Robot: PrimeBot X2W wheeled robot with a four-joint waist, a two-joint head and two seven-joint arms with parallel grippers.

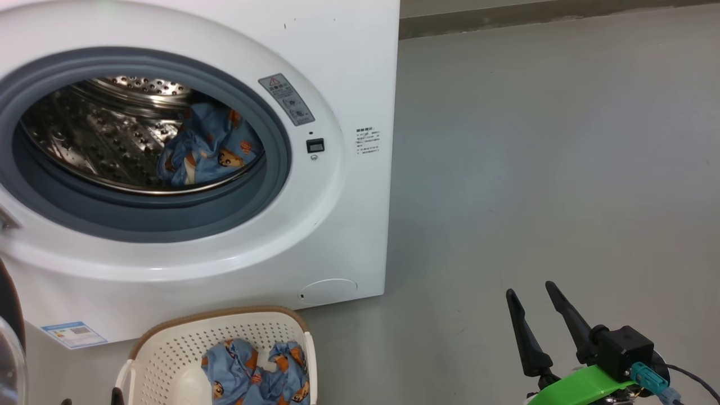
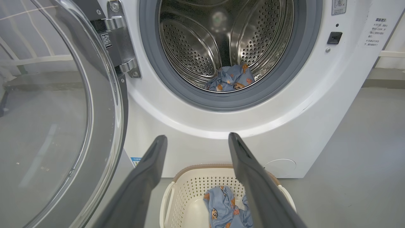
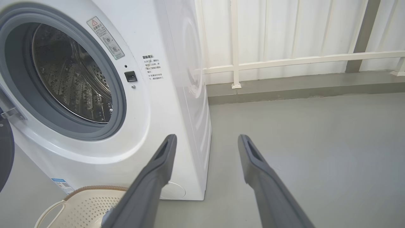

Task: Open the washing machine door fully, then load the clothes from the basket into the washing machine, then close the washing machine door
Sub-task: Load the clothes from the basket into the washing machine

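Two bundles of clothes (image 1: 208,149) were noted: one laid at the drum's right edge inside the washing machine (image 1: 349,214), the other bundle (image 1: 256,374) left in the basket (image 1: 169,349). The door (image 2: 63,110) was swung wide. The left gripper (image 2: 196,137) and right gripper (image 1: 530,288) were held spread, empty.

**Door open; laundry split between drum and basket**

The washing machine (image 1: 349,214) takes up the upper left of the frame. Its steel drum (image 1: 101,135) is exposed inside the grey gasket (image 1: 270,169). One blue bear-print garment (image 1: 208,149) lies at the drum's right side. A sliver of the door (image 1: 8,337) shows at the lower left edge. The basket (image 1: 169,343), at bottom left of centre just in front of the machine, holds more bear-print clothes (image 1: 253,374). The right gripper (image 1: 530,288) is at lower right above the grey floor (image 1: 534,140), fingers apart, nothing between them.
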